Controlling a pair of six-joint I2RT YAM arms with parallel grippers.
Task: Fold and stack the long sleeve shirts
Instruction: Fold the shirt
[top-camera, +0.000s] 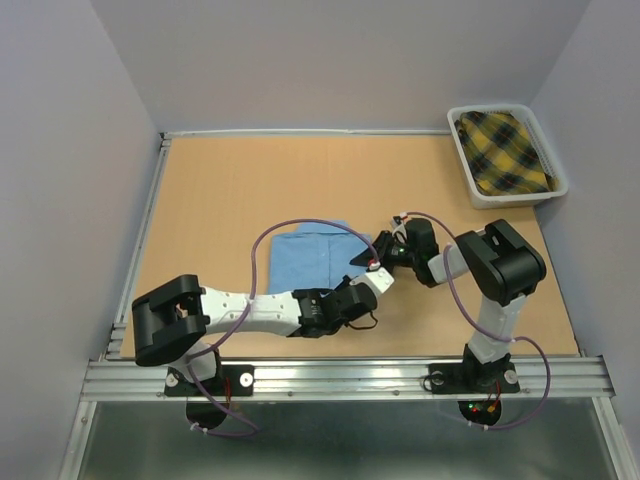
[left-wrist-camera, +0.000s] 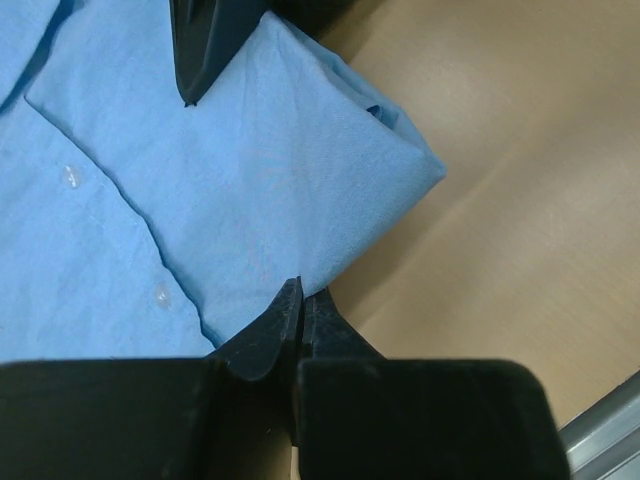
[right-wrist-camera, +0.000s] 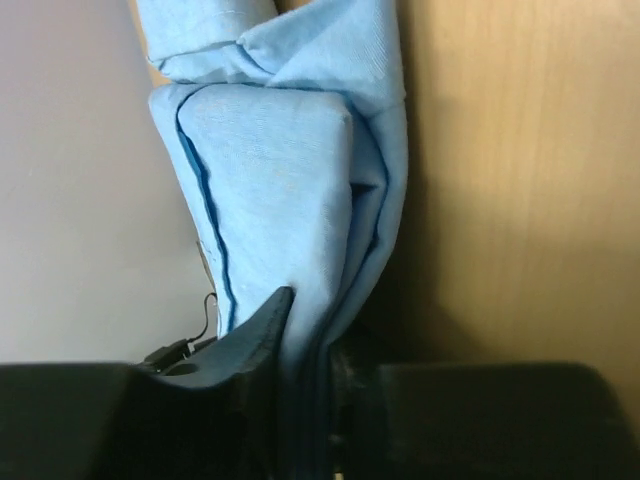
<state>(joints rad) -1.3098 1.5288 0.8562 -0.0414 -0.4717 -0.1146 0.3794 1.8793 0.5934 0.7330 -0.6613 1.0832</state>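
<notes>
Mid-fold, I'd say: shirt (top-camera: 312, 262) at the bench's (top-camera: 230, 190) centre, left hand (left-wrist-camera: 298, 300) and right hand (right-wrist-camera: 300, 322) both clamped on its right edge, which next needs straightening

Left gripper (left-wrist-camera: 302, 293), jaws together, touches the folded blue shirt (left-wrist-camera: 250, 170).

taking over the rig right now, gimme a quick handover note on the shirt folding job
left gripper: shut, tips at an edge of the light blue shirt; cannot tell if cloth is pinched.
right gripper: closed on a bunched fold of that shirt.
Things: the shirt lies partly folded mid-table; a yellow plaid cloth sits in the grey bin at the far right corner.
Done: a rough fold.
Left: finish the fold and stack it; no stack is visible.
</notes>
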